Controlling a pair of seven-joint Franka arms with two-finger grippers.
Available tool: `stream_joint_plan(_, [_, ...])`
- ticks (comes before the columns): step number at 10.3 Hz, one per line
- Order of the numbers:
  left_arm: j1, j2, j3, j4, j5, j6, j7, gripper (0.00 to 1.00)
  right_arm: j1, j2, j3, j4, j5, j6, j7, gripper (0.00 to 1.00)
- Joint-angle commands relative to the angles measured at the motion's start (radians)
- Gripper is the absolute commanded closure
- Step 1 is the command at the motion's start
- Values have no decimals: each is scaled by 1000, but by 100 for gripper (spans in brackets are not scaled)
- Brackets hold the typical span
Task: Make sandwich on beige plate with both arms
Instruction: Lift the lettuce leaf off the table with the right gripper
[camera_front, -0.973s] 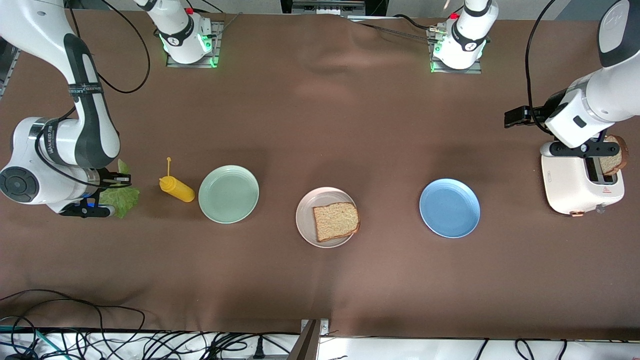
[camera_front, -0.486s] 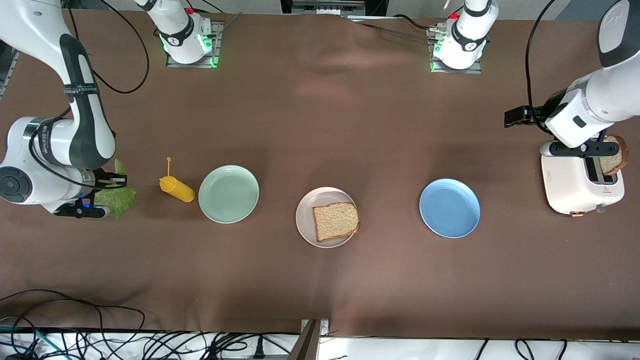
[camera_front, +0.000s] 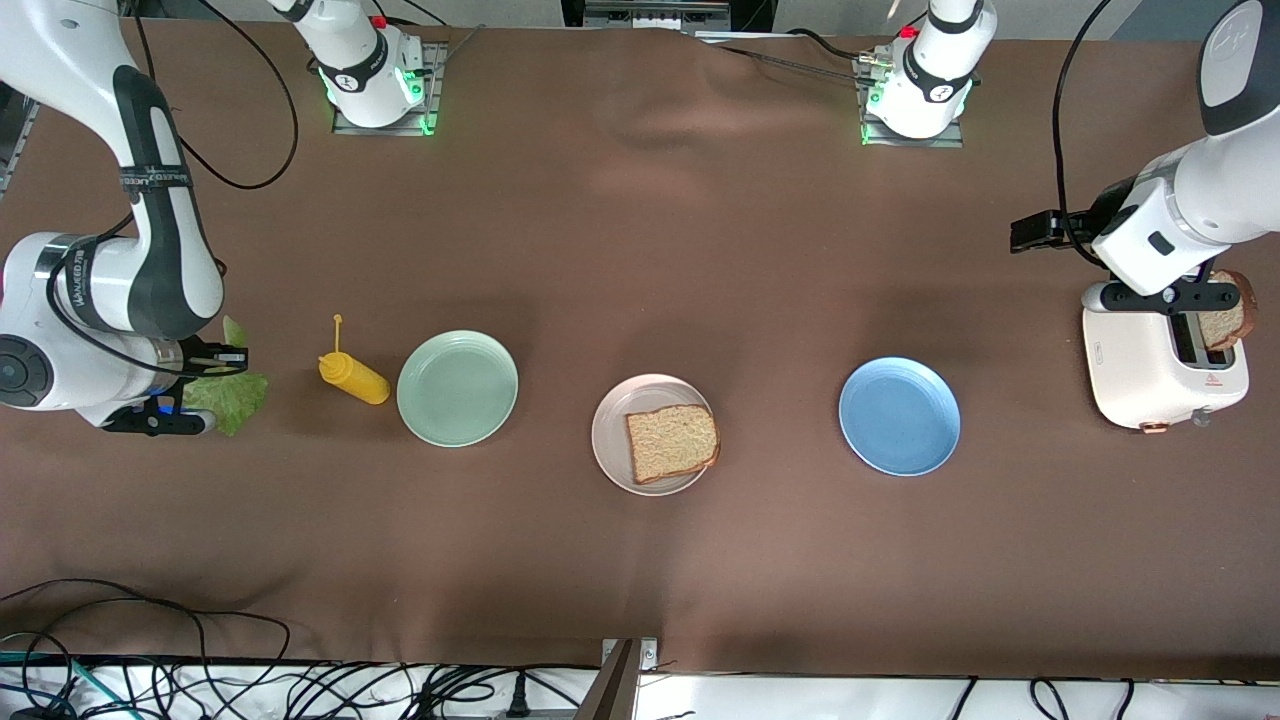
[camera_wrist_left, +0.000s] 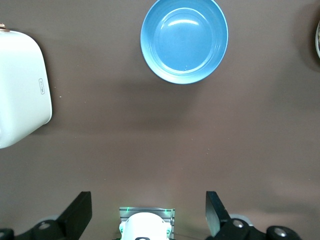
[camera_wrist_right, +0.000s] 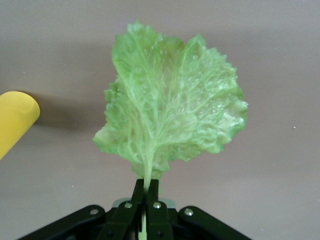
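Observation:
A brown bread slice (camera_front: 672, 442) lies on the beige plate (camera_front: 612, 432) in the middle of the table. My right gripper (camera_front: 214, 362) (camera_wrist_right: 146, 194) is shut on the stem of the ruffled green lettuce leaf (camera_front: 232, 398) (camera_wrist_right: 172, 107), holding it well above the cloth at the right arm's end of the table. A second bread slice (camera_front: 1226, 322) sticks out of the white toaster (camera_front: 1145, 375) (camera_wrist_left: 20, 85). My left gripper (camera_front: 1168, 298) (camera_wrist_left: 147, 214) hangs open over the toaster with nothing between its fingers (camera_wrist_left: 80, 216).
A yellow squeeze bottle (camera_front: 355, 378) (camera_wrist_right: 15, 117) lies between the lettuce and the mint-green plate (camera_front: 457, 387). A blue plate (camera_front: 899, 416) (camera_wrist_left: 184, 40) sits between the beige plate and the toaster. Cables run along the table edge nearest the front camera.
My right arm has drawn back a little toward its end of the table, and the lettuce has gone with it. The left arm has not moved.

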Motion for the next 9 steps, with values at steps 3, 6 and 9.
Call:
stream_joint_plan(3, [-2,-11,-1,-11,29,-7,5,0,-6,19,3,33,-17,-28,-19,100])
stream_joint_plan(6, [-2,-5,-1,-9,29,-6,3,0,-6,19,3,33,-17,-28,-19,100])
stream_joint_plan(9, [0,-5,-1,-11,28,-6,5,0,-4,19,3,33,-18,-28,-32,100])
